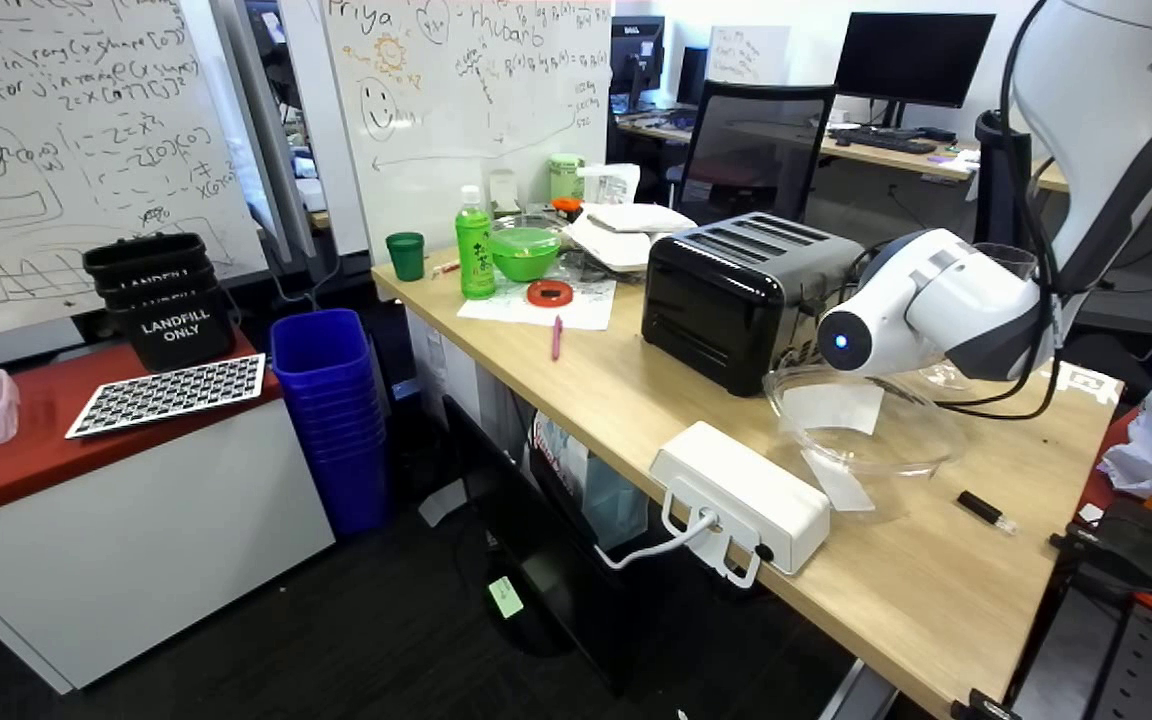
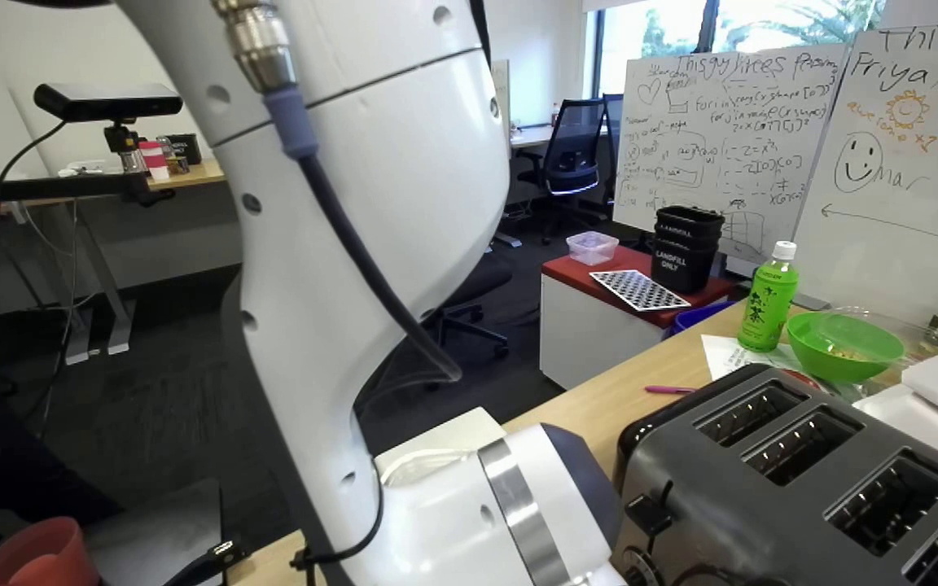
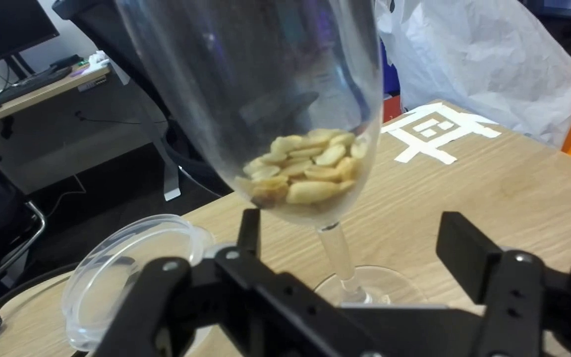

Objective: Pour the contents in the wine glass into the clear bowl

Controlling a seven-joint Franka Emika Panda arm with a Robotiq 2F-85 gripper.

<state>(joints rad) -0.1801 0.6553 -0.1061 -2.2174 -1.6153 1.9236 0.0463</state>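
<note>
The wine glass (image 3: 337, 250) stands upright on the wooden table, with peanuts (image 3: 310, 168) in the bottom of its cup. My gripper (image 3: 352, 235) is open in the wrist view, one finger on each side of the stem and touching neither side of it. How deep the stem sits between the fingers, I cannot tell. In an exterior view the clear bowl (image 1: 921, 440) rests near the table's front, beside the white box; the arm partly covers the glass there and hides the gripper. The bowl is out of view in the wrist view.
A black toaster (image 1: 736, 300) stands close beside the arm. The white box (image 1: 741, 490) sits at the table edge, and a black marker (image 1: 981, 508) lies right of the bowl. A see-through lidded tub (image 3: 132, 282) is left of the glass. Farther back are a green bottle (image 1: 475, 250) and green bowl (image 1: 524, 258).
</note>
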